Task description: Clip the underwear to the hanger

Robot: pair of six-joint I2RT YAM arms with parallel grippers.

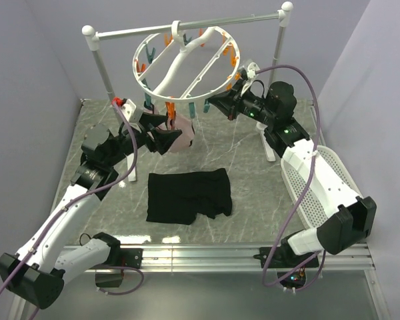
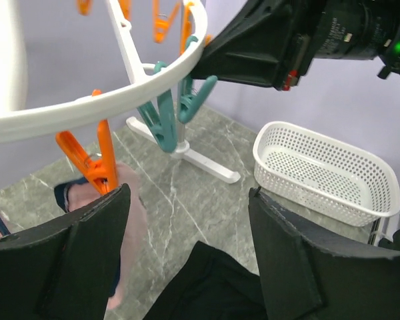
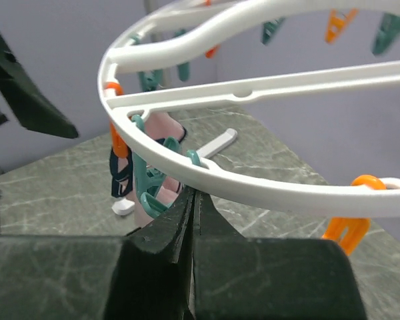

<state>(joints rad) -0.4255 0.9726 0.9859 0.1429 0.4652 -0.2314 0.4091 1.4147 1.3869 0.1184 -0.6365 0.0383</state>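
The black underwear (image 1: 189,195) lies flat on the marble table, nothing touching it; the left wrist view shows its edge (image 2: 213,287) below my open jaws. The white ring hanger (image 1: 183,63) hangs tilted from the rail, with orange and teal clothespins round its rim. My left gripper (image 1: 165,139) is open and empty, held in the air below the ring's near rim (image 2: 120,93), next to an orange pin (image 2: 97,160). My right gripper (image 1: 213,102) is shut, its tips (image 3: 192,193) right under the ring's rim (image 3: 267,187) beside a teal pin (image 3: 147,190).
A small pink garment (image 1: 180,133) hangs clipped under the ring. The white-and-silver rail stand (image 1: 100,60) spans the back of the table. A white perforated basket (image 1: 320,180) lies at the right, partly under the right arm. Purple walls close in the sides.
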